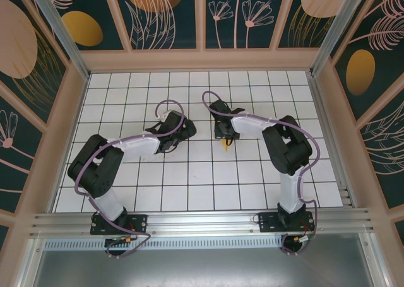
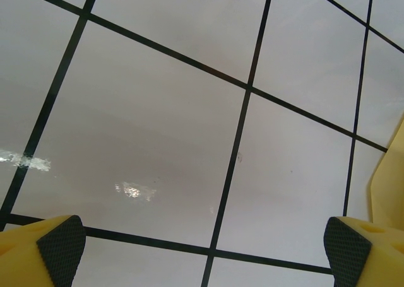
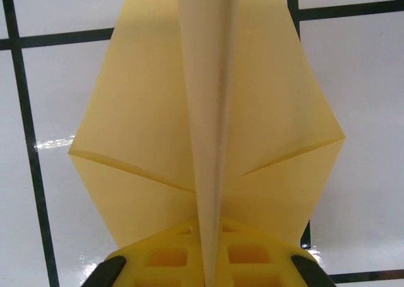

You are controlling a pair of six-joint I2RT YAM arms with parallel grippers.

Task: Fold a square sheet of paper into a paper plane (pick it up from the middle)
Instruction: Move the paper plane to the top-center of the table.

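— Where's the paper plane (image 3: 208,110) sitting?

— Near the middle of the table (image 1: 189,186), a little right of centre. In the top view it is a small yellow sliver (image 1: 226,145) poking out on the near side of the right gripper (image 1: 225,133). The wrist view shows it better: the raised centre fold runs straight down between the jaws of the right gripper (image 3: 208,271), which are pinched tight on it, and the two wings spread flat to either side over the white tiles.

— And the other arm?

— The left gripper (image 1: 182,132) is just left of centre, close to the right one but apart from it. Its jaws stand wide with nothing between them. From its own camera the left gripper (image 2: 203,246) has one black pad (image 2: 62,246) at each bottom corner, with bare tile and black grid lines (image 2: 240,148) between them. There is a yellow strip at the right edge of that view, and I can't tell what it is.

— How much room is there around them?

— Plenty. Bare tiles run from both grippers to the far wall (image 1: 202,61) and out to the side walls. On the near side, open tiles reach the metal rail (image 1: 202,221) where the bases are bolted. Both elbows are folded well inside the walls.
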